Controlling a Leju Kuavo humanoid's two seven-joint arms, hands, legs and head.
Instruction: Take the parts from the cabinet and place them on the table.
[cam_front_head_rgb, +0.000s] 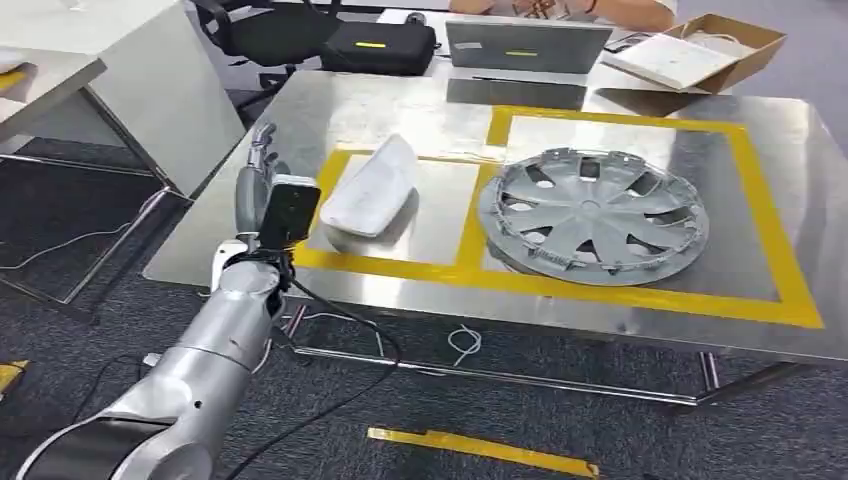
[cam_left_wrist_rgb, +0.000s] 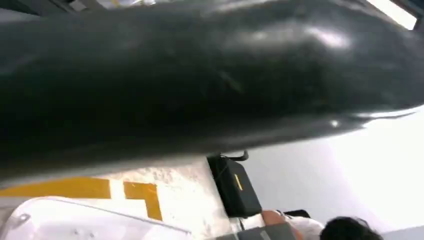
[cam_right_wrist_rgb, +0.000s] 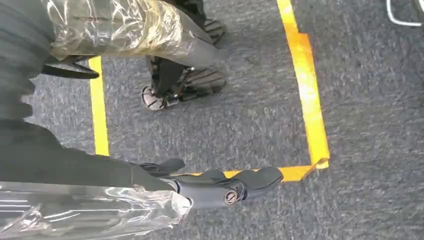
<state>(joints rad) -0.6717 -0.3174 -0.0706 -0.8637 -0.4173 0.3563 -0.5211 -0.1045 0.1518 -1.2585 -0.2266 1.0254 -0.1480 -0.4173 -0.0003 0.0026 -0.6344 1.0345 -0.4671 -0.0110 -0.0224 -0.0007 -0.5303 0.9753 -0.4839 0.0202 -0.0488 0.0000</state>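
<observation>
1. The left hand (cam_front_head_rgb: 262, 165) is seen at centre left of the head view, fingers apart, holding nothing.
2. The white part (cam_front_head_rgb: 372, 186) and the hubcap (cam_front_head_rgb: 592, 214) are placed inside yellow tape on the steel table (cam_front_head_rgb: 780, 330).
3. The right hand (cam_right_wrist_rgb: 220, 186) is seen over carpet, fingers loosely extended, empty.

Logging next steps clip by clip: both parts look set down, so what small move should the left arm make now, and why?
Probably draw the left hand back off the table. The white part lies in its taped box and the hubcap in the other; the hand, beside the white part, appears to hold nothing.

Bright overhead light glares off the table (cam_front_head_rgb: 640, 320); left wrist view blurred.
</observation>
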